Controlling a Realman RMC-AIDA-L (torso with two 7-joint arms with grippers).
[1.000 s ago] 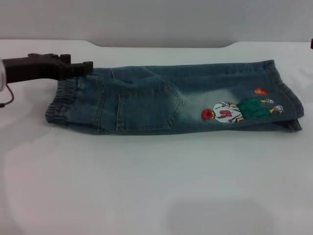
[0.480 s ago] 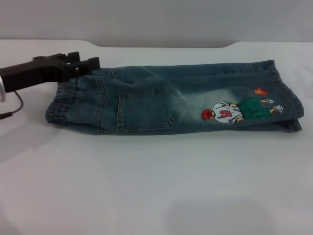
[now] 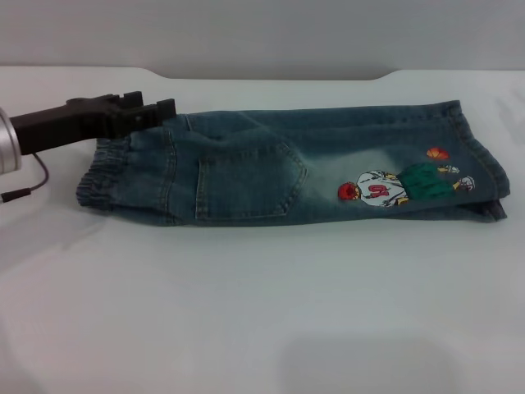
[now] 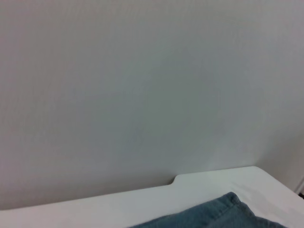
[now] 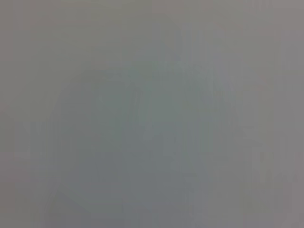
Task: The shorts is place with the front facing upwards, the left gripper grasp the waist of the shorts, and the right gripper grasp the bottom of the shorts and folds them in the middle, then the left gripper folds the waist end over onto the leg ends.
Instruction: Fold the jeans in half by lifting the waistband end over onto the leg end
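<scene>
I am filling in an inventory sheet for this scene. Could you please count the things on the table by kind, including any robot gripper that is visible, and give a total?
Shorts: 1 (folded denim, patch pocket and cartoon embroidery facing up)
Left gripper: 1 (at the waist end's far corner)
Table: 1 (white)
Total: 3

Materials and finishes, head view.
Shorts [image 3: 271, 168]: washed denim cloth, matt, faded pale near glossy-threaded embroidery [image 3: 402, 185]; waist [image 3: 102, 176] gathered, ruffled. Left gripper [image 3: 160, 111]: matt black, plastic-looking; cuff [image 3: 6, 144] brushed silver metal. Table [image 3: 246, 312]: smooth, matt white.
</scene>
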